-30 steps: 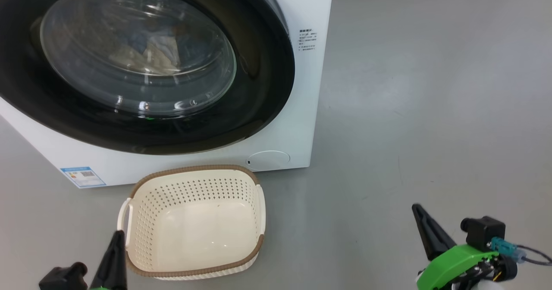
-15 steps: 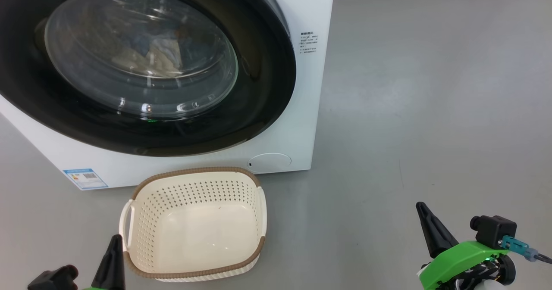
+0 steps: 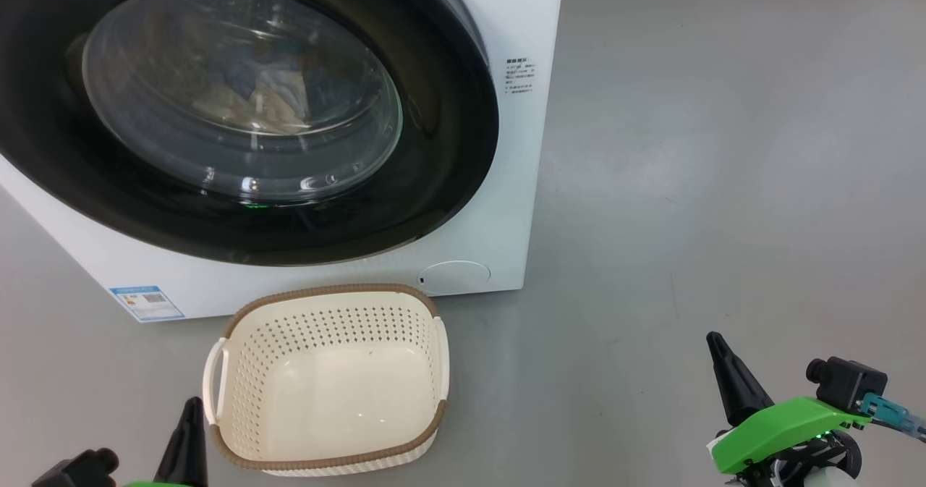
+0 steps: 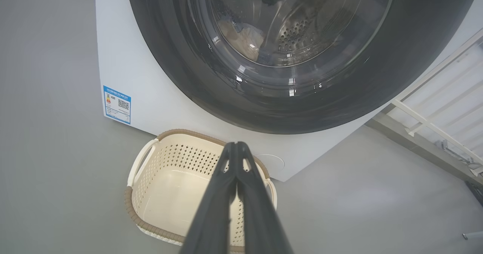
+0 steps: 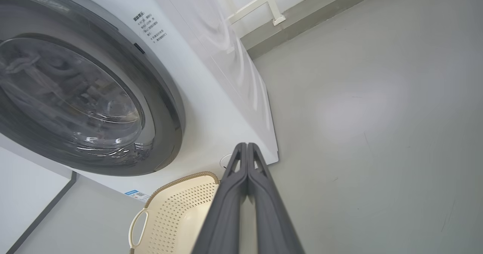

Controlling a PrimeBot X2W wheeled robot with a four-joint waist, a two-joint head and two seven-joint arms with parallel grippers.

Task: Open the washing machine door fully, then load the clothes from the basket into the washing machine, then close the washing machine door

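So the washing machine door (image 3: 448, 147) was shut, clothes (image 3: 271, 96) behind its glass. The basket (image 3: 325, 291) sat right in front of the washing machine (image 3: 506, 205). The left claw (image 3: 191, 406) and right claw (image 3: 718, 346) were both pinched closed, gripping nothing.

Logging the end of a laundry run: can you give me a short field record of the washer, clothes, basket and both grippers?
machine: washing machine, door looks shut
laundry: clothes seen behind the door glass, inside the drum
container: basket empty, on the floor in front of the machine
left arm: left gripper shut, empty, near the basket
right arm: right gripper shut, empty, off to the basket's right
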